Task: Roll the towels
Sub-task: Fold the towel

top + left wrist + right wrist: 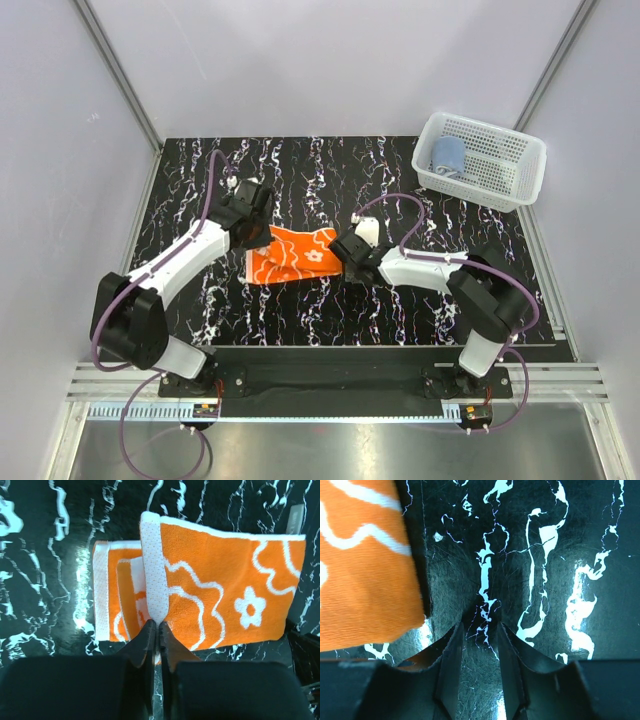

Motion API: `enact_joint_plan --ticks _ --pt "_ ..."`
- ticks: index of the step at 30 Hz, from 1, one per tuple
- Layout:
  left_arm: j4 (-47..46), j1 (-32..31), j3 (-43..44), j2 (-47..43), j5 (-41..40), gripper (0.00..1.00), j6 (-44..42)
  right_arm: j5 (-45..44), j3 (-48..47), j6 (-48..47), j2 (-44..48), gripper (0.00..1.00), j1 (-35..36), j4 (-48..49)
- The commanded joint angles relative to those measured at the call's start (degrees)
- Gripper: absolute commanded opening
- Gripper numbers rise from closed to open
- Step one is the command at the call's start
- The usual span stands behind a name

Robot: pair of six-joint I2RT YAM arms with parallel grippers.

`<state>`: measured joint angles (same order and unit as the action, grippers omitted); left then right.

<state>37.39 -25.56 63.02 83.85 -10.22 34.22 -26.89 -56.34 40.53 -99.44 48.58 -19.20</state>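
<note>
The orange towel [295,255] with white flower pattern lies on the black marbled table, its left end folded over onto itself. In the left wrist view the towel [220,590] shows a raised white hem strip [154,575]. My left gripper [156,626] is shut on the near end of that hem; it also shows in the top view [262,232]. My right gripper [342,250] sits at the towel's right edge. It is open and empty [479,627], with the towel [360,575] just left of its left finger. The light blue towel [448,155] lies rolled inside the basket.
A white plastic mesh basket [487,190] stands at the back right corner of the table. White walls and metal frame rails enclose the table on the left, back and right.
</note>
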Motion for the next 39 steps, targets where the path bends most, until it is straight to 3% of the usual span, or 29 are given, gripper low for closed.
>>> enact_joint_plan --ticks 1,9,12,13,18,22,29,31,39 --pt "0.6 -0.1 -1.1 0.3 -4.4 0.07 0.8 -0.2 -0.9 -0.7 1.0 0.40 -0.4 0.7" --pt "2.0 -0.1 -6.4 0.4 -8.8 0.09 5.0 6.7 1.8 -2.9 12.5 0.34 -0.6 3.8" --pt "2.0 -0.2 -8.7 -0.6 -9.6 0.09 6.0 17.1 2.1 -3.9 16.1 0.23 -2.7 9.3" --pt "1.8 -0.1 -9.2 -0.7 -9.6 0.09 6.2 24.7 2.3 -3.9 16.3 0.19 -4.7 13.6" --pt "1.1 -0.1 -10.9 -0.4 -10.0 0.10 6.4 42.0 0.6 -0.7 10.1 0.01 -8.1 26.4" --pt "0.2 -0.1 -11.2 -0.2 -9.7 0.10 6.0 50.4 0.4 2.7 2.1 0.00 -8.1 35.2" --pt "0.3 1.4 -10.2 1.4 -9.5 0.12 3.9 54.1 5.7 12.3 -11.6 0.00 -11.0 50.7" --pt "0.1 2.6 -10.1 1.7 -9.5 0.17 2.9 54.0 8.9 13.9 -12.7 0.00 -12.6 54.4" --pt "-3.3 4.9 -10.5 8.0 -8.6 0.17 3.1 49.7 18.9 14.7 -8.7 0.00 -14.7 55.9"
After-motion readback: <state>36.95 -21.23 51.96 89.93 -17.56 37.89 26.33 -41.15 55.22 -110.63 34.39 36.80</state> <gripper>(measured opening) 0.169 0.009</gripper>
